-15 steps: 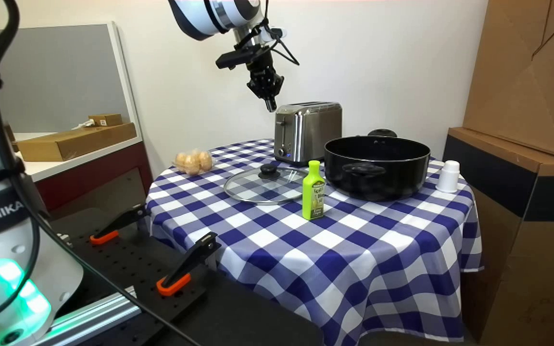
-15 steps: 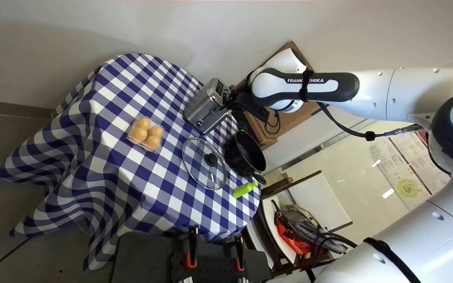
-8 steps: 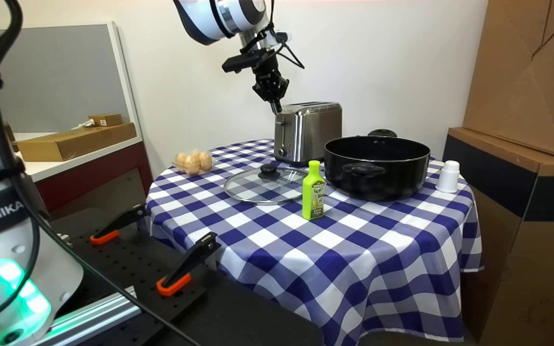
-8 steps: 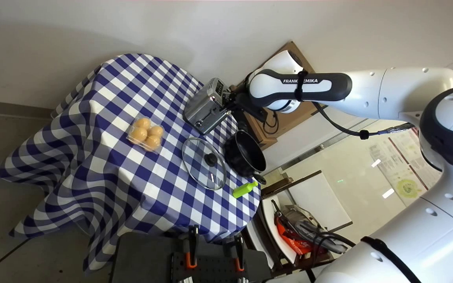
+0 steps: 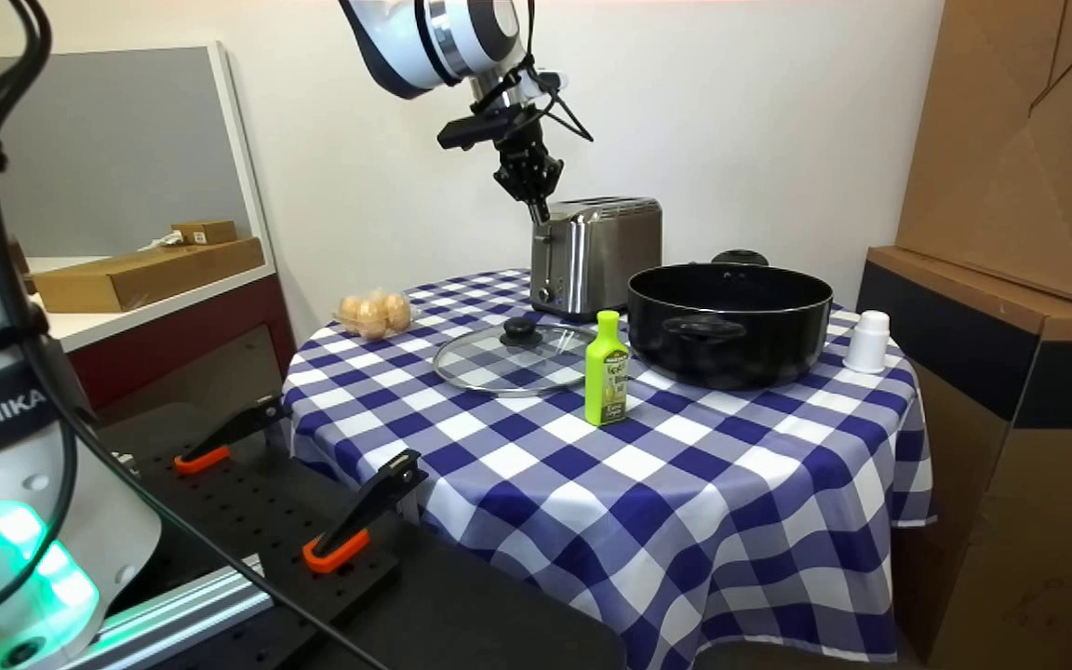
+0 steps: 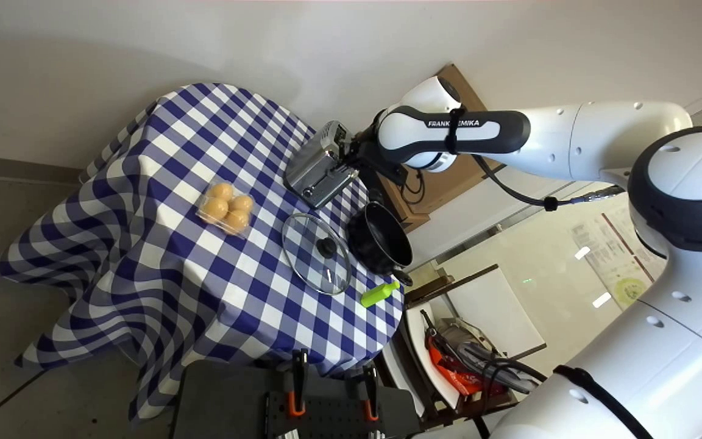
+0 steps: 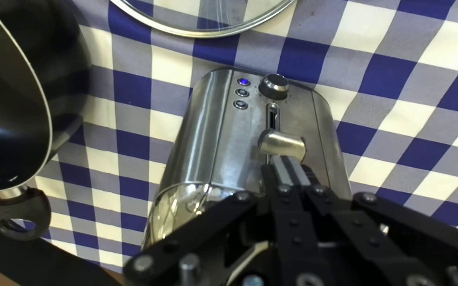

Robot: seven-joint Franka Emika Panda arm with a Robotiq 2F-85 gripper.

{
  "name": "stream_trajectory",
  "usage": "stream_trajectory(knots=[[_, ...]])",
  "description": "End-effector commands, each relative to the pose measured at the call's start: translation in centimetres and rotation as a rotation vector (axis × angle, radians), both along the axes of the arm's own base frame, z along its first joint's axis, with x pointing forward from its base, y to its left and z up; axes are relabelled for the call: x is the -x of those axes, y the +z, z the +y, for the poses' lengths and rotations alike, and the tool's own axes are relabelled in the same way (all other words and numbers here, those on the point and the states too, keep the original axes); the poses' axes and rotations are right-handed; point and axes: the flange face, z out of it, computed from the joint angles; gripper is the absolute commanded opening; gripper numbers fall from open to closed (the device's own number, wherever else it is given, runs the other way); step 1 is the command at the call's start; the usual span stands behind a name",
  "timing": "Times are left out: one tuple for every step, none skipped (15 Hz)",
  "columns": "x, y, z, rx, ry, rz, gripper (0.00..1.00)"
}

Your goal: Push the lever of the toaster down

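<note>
The shiny silver toaster stands on the checked tablecloth in both exterior views [image 5: 618, 261] [image 6: 308, 161]. Its control end fills the middle of the wrist view [image 7: 197, 151]. The lever [image 7: 282, 146] is a curved metal tab on the slot of that end face, with open slot showing between it and the round knob. It also shows small in an exterior view [image 5: 543, 239]. My gripper [image 7: 287, 159] is shut and empty, its fingertips pressed together right at the lever's upper edge. In an exterior view the gripper [image 5: 540, 217] points down at the toaster's top front edge. I cannot tell whether the tips touch the lever.
A wide black pot [image 5: 731, 326] stands beside the toaster. A glass lid [image 5: 480, 363], a green bottle [image 5: 607, 372], a pack of eggs [image 5: 374, 314] and white cups [image 5: 868, 342] are on the table. A wall stands behind the toaster.
My gripper has moved a little right and down in an exterior view, closer to the toaster's top front edge. The toaster and other objects have not moved.
</note>
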Motion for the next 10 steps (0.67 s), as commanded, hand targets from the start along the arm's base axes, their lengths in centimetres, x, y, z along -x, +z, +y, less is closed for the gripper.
stream_trajectory(knots=[[-1.2, -1.0, 0.2, 0.016, 0.025, -0.009, 0.0], [-1.4, -1.5, 0.2, 0.018, 0.024, -0.004, 0.0], [-1.5, -1.9, 0.2, 0.019, 0.025, 0.0, 0.0], [-1.7, -2.6, 0.1, 0.022, 0.026, 0.007, 0.0], [-1.8, -3.0, 0.1, 0.024, 0.027, 0.012, 0.0], [-1.9, -3.7, 0.2, 0.027, 0.033, 0.018, 0.0], [-2.0, -4.1, 0.3, 0.028, 0.039, 0.023, 0.0], [-1.9, -4.7, 0.5, 0.028, 0.047, 0.031, 0.0], [-1.8, -5.3, 0.7, 0.029, 0.054, 0.038, 0.0], [-1.7, -6.0, 0.9, 0.029, 0.062, 0.048, 0.0]])
